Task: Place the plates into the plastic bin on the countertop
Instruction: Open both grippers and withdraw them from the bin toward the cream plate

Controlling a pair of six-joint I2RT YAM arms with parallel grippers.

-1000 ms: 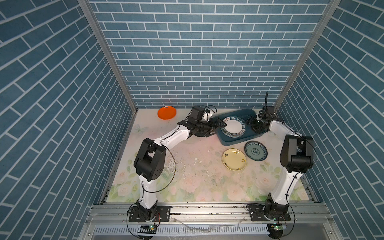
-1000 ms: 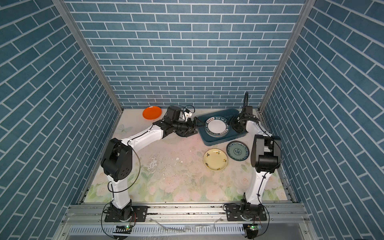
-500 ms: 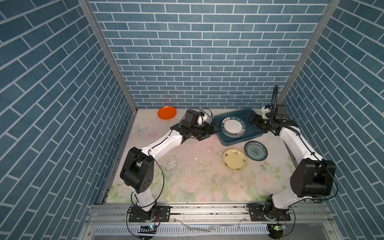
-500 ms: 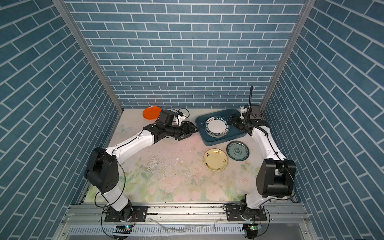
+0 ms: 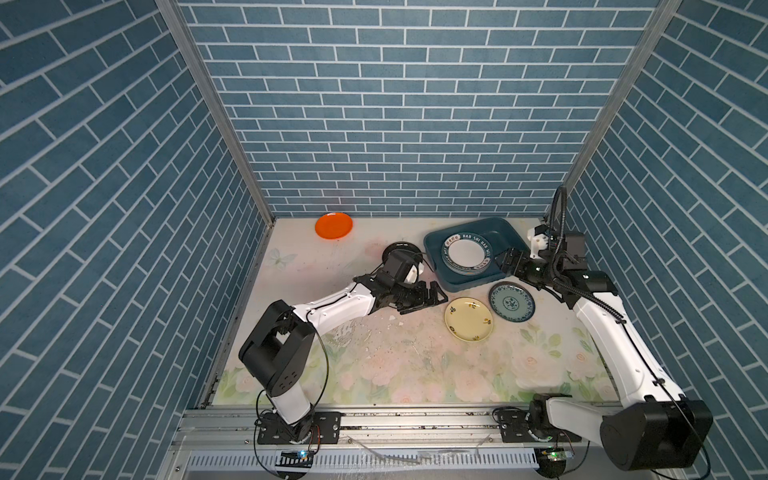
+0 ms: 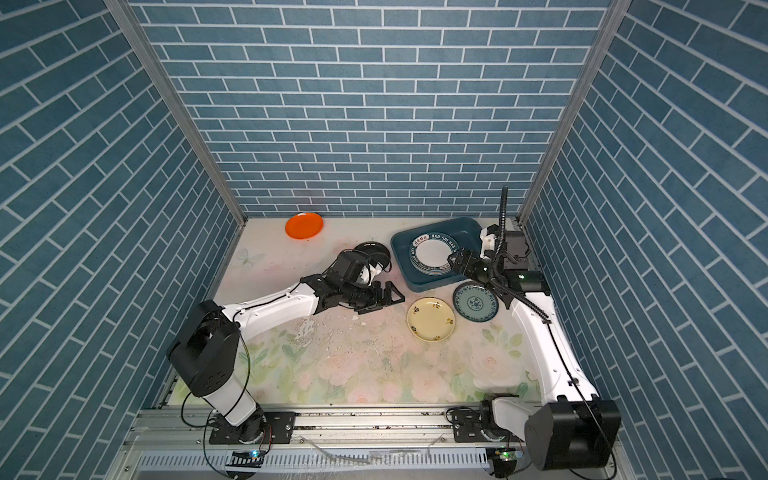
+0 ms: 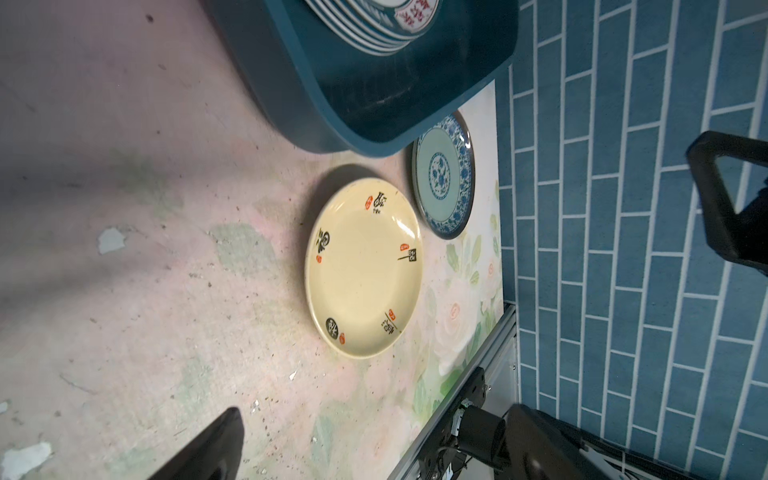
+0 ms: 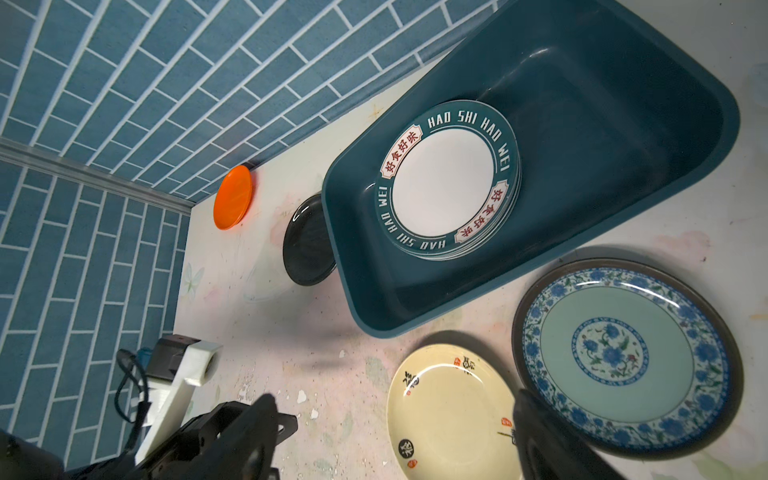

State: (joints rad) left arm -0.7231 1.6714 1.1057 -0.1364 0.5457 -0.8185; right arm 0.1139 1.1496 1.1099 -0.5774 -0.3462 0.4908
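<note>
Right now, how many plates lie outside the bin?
4: orange plate at back wall; black plate left of the plastic bin; pale yellow plate and patterned teal plate in front of it. More may be hidden.

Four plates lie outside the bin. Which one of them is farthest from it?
The plain orange plate, alone by the back wall. The black plate, pale yellow plate and patterned teal plate all lie close beside the bin.

Mock kitchen booth: brick-print walls, floral countertop
</note>
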